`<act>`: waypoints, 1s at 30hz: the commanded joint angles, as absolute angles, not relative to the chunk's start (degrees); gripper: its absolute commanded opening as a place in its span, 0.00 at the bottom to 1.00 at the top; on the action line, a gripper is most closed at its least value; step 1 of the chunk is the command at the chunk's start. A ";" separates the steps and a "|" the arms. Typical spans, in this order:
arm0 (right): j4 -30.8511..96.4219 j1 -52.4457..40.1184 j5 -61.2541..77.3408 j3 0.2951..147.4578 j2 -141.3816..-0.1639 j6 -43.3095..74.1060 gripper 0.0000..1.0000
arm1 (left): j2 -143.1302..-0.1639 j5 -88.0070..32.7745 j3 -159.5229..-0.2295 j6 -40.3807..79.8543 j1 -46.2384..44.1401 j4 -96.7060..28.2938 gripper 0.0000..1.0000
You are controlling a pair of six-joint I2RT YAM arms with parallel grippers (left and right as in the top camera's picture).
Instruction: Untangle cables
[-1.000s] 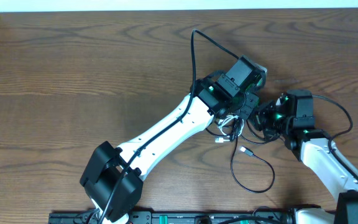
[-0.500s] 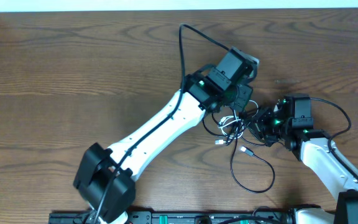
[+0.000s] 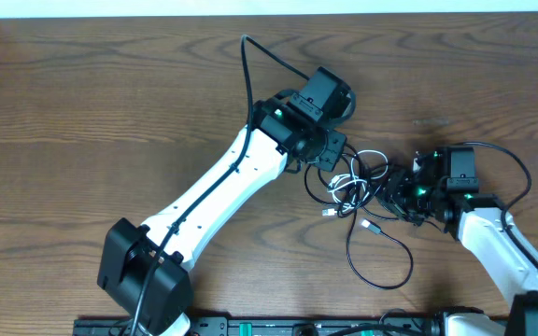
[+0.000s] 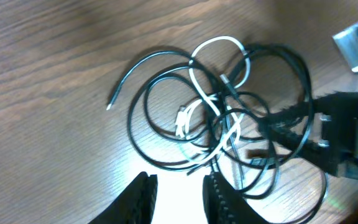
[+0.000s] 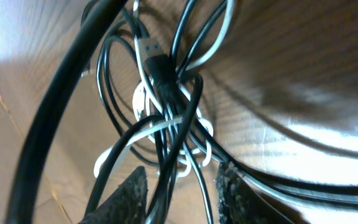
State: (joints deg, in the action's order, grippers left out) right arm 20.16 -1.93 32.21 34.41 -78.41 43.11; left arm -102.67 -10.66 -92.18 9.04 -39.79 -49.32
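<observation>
We see the left arm (image 3: 222, 201) reaching diagonally from lower left, the left hand (image 3: 336, 159) released and empty, just upper-left of the cables (image 3: 358, 187) on the counter (image 3: 110, 93); the right hand (image 3: 398, 193) (fingers parted) straddles strands at their right edge.

The left arm (image 3: 222, 191) and right arm (image 3: 493, 241) have white shells, black joint housings (image 3: 143, 271), small green lights (image 3: 419, 191) and thick black wires (image 3: 248, 65); the fingers (image 4: 143, 198) are black.

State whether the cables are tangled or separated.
Tangled: black cables and the white cable cross in overlapping loops, forming one clump.
</observation>
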 commanded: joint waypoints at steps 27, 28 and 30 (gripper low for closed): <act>48.69 8.54 21.37 49.60 -75.88 24.84 0.45 | -103.53 -11.55 -92.09 8.88 -39.29 -52.88 0.36; 48.64 8.51 21.37 49.50 -75.99 24.82 0.44 | -103.53 -11.55 -92.03 8.88 -39.29 -52.93 0.36; 48.38 8.54 21.37 49.10 -76.09 24.86 0.45 | -103.53 -11.55 -91.74 8.88 -39.29 -52.84 0.36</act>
